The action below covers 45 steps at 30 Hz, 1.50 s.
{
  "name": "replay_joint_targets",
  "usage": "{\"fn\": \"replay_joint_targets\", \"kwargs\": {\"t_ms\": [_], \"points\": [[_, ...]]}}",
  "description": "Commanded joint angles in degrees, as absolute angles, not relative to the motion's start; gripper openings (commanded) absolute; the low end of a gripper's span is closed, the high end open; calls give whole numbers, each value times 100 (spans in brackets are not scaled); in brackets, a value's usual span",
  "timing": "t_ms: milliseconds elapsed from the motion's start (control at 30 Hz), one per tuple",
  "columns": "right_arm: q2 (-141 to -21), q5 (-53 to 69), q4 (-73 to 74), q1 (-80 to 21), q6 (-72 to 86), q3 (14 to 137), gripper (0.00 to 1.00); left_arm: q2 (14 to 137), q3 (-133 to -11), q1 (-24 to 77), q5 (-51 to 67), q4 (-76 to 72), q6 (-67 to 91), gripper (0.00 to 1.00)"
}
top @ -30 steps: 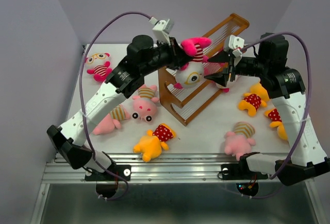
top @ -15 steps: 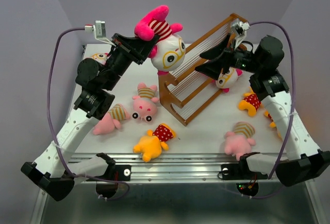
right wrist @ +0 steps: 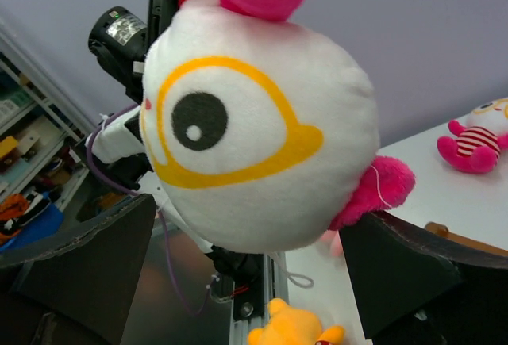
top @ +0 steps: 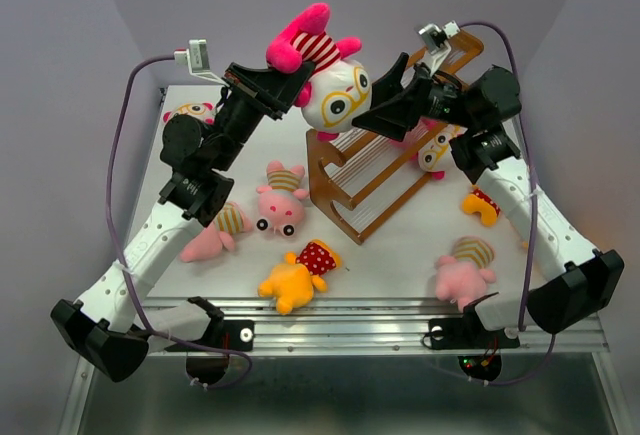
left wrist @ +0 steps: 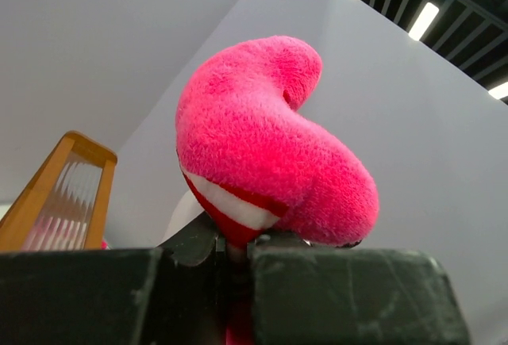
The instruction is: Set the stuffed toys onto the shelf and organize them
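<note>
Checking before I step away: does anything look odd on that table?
Yes: the white-faced toy hangs head-down above the shelf, pinched by its striped body in the left gripper, with the right gripper open at its head.

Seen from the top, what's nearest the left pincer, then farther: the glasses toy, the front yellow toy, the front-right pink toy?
1. Glasses toy, gripped by the left pincer, up high.
2. Yellow toy, front middle.
3. Pink toy, front right.
</note>
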State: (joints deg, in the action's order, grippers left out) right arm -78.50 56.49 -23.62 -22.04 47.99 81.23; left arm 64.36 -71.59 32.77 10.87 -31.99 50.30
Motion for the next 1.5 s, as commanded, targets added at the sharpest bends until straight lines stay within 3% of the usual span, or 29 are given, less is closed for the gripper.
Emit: {"fn": "replay_joint_targets", "kwargs": {"t_ms": [0, 100, 167, 200, 333, 433, 533, 567, 667, 900, 1000, 1133, 1300, 1467], "points": [[-7910, 5590, -2935, -2408, 5045, 8472, 99, 6354, -7181, 3252, 1072, -3815, 5071, 0], [-7954, 5590, -2988, -2461, 5036, 8578, 96, 6337, -7119, 3243, 1046, -3753, 5019, 0], [-7980, 5625, -2945, -2514, 4914, 8701, 78, 6337, -7049, 3243, 1028, -3727, 4983, 0], [-8015, 5642, -2892, -2514, 4835, 8736, 56, 6337, -7031, 3252, 1028, -3709, 4940, 0], [-8025, 5537, -2199, -2514, 4220, 8947, 2, 6302, -7014, 3226, 976, -3499, 4782, 0], [-7867, 5415, -1724, -2514, 3597, 8921, 1, 6232, -7110, 3164, 862, -3148, 4580, 1], [-7683, 5151, -524, -2514, 2613, 9061, 1, 6074, -7215, 3059, 669, -2499, 4263, 47], [-7629, 5029, -266, -2461, 2062, 9114, 1, 6021, -7259, 3041, 564, -2313, 4054, 69], [-7367, 4589, 568, -2198, 1339, 9185, 1, 5801, -7452, 2997, 204, -1664, 3614, 83], [-6268, 2034, 677, -1485, 1169, 8026, 1, 5292, -7594, 2813, -571, -590, 2857, 89], [-5749, -473, 729, -1433, 1187, 7603, 1, 5133, -7602, 2769, -782, -229, 2646, 90], [-5652, -2237, 1281, -1205, 1222, 7480, 1, 5054, -7603, 2742, -1106, 192, 2435, 90], [-5616, -2338, 2038, -599, 1590, 7251, 1, 4940, -7497, 2725, -1318, 395, 2417, 90], [-6037, -1391, 3126, 736, 2266, 7348, 1, 4860, -7453, 2698, -1336, 518, 2408, 90]]}}
